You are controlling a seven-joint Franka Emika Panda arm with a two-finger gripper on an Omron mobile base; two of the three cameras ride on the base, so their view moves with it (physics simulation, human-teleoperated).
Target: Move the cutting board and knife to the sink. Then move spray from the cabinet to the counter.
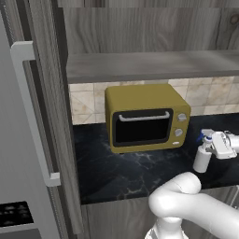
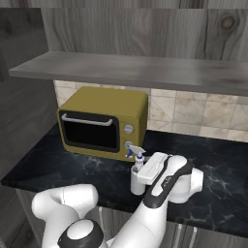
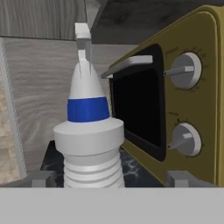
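**Spray bottle stands on the counter by the oven**

Right up close in the hand view is the spray (image 3: pixel 89 131), a small white bottle with a blue band and a white nozzle on top. It stands up straight between the two finger tips (image 3: pixel 40 179). One tip is on each side of the bottle, with a little gap on both sides. The gripper (image 2: pixel 145 175) is spread wide open and is not squeezing the bottle.

From the base views, the spray (image 1: pixel 203 156) sits on the counter (image 1: pixel 126 175), which is black with thin white lines. It is just beside the front right corner of the yellow oven (image 1: pixel 145 117). The oven has a dark door with a grey handle and two round knobs.

Above the oven runs the grey shelf board of the cabinet (image 2: pixel 131 70). Tan tiles cover the wall behind the oven. A tall grey fridge door (image 1: pixel 23 140) with a long handle stands at the left.
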